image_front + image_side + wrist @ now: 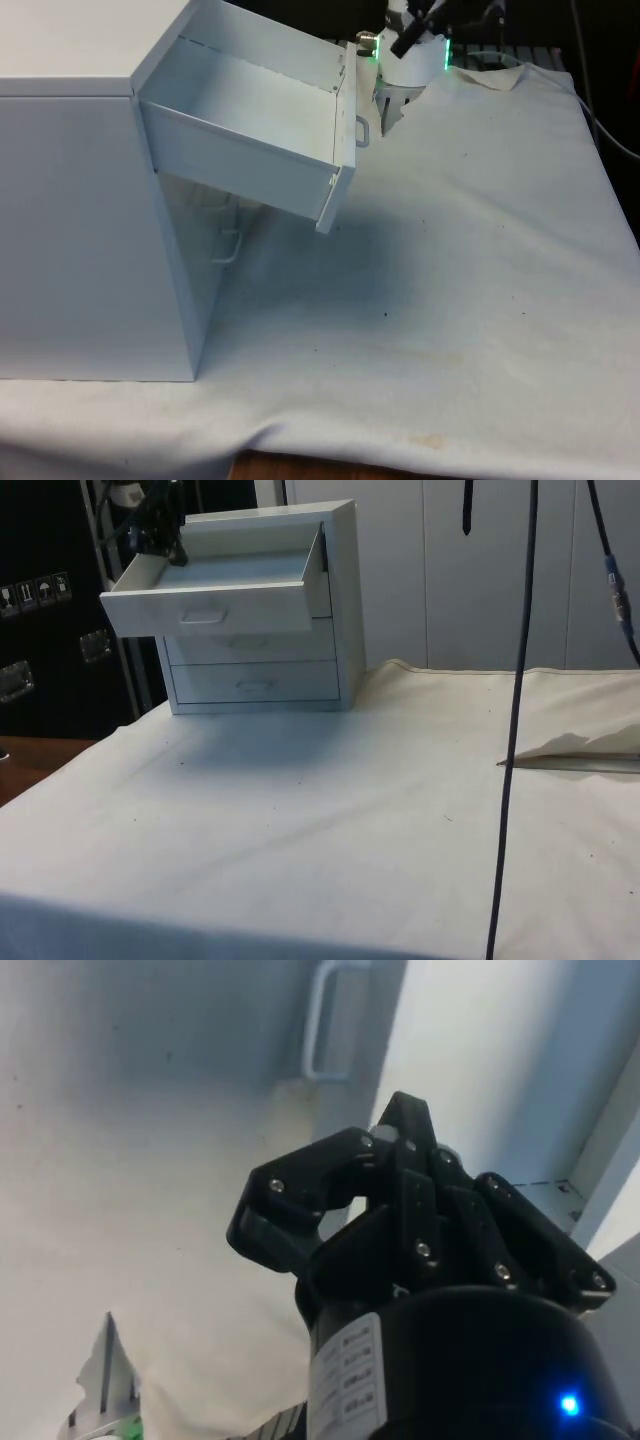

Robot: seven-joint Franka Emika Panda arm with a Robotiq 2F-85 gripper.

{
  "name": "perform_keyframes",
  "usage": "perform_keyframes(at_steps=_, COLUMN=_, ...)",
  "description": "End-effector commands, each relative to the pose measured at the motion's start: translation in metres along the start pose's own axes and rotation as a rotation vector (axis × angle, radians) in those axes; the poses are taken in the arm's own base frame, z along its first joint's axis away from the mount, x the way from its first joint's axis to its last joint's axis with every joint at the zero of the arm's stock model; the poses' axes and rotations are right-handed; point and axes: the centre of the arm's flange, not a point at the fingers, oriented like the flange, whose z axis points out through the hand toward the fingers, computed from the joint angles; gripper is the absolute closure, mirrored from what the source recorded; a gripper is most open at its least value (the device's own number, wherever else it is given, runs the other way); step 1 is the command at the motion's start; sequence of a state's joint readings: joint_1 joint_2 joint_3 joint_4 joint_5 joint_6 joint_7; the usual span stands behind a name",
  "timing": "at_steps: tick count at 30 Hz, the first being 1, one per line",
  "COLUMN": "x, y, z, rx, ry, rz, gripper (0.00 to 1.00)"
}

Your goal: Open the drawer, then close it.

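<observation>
Now for the push: top drawer out, closing stroke to come

Largest first, the white chest of drawers (262, 610) stands on the cloth-covered table (480, 260), at the front view's left. Its top drawer (210, 595) is pulled far out, so the opening half of the task looks done and closing is the step in hand. Below it the two lower drawers sit flush.

The gripper (400, 1165) hangs just beside the top drawer's front panel; in the side view it shows dark at the panel's upper corner (165, 530). Its fingers look drawn together, holding nothing. The drawer's small loop handle (361, 131) is free, apart from the fingers.

To close it well, I would judge a flat push against the middle of the front panel best, near the handle rather than at the corner. An off-centre shove could skew the drawer in its runners or slide the light chest along the cloth. Pushing straight along the drawer's own line, slowly, should seat it flush.
</observation>
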State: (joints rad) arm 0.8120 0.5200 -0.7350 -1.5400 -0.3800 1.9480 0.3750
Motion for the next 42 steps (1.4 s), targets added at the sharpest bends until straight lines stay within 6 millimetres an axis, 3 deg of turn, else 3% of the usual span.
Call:
perform_keyframes(at_steps=1, x=0.0, y=-0.003, z=-0.001, rx=0.007, ry=0.001, rz=0.001, gripper=1.0)
perform_keyframes(at_steps=10, x=-0.004, y=-0.042, z=0.01, rx=0.049, ry=0.008, rz=-0.005, gripper=1.0)
perform_keyframes(at_steps=11, x=-0.003, y=-0.037, z=0.008, rx=0.036, ry=0.003, rz=-0.003, gripper=1.0)
perform_keyframes(at_steps=17, x=-0.005, y=-0.058, z=0.024, rx=0.047, ry=0.024, rz=-0.043, gripper=1.0)
perform_keyframes(at_steps=31, x=-0.008, y=-0.073, z=0.041, rx=0.034, ry=0.044, rz=-0.146, gripper=1.0)
perform_keyframes(at_steps=42, x=-0.012, y=-0.068, z=0.044, rx=0.01, ry=0.044, rz=-0.188, gripper=1.0)
